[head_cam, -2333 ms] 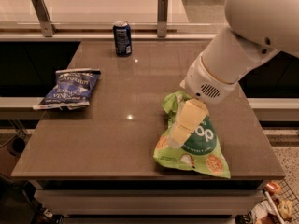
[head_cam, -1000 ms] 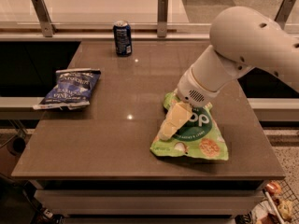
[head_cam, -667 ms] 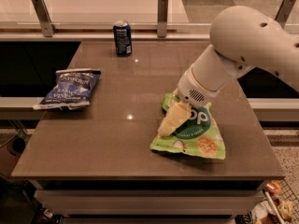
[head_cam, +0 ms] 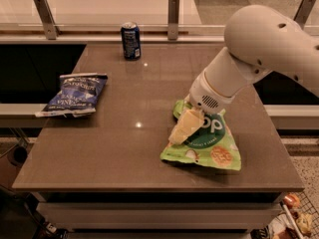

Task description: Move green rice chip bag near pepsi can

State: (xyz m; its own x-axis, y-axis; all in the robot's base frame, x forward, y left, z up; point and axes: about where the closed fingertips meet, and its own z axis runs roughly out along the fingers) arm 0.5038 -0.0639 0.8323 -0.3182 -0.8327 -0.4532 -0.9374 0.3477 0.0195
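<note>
**Gripper Set Down on Green Bag at Right of Table**

The gripper is seen lowered onto the left part of the green rice chip bag, at the near right of the table. Only a pale, wedge-shaped part of it is shown against the bag; the rest is masked by the wrist of the white arm, so whether it is spread or shut cannot be told, but it is pressed onto the bag. The far end of the bag is hidden under that wrist, and part of the white lettering on its dark green circle is covered. The arm is cut off by the right edge of the view.

The pepsi can is found upright at the far edge of the table, left of centre and well apart from the bag. A dark blue chip bag is laid at the left edge, its print too dim to be read.
</note>
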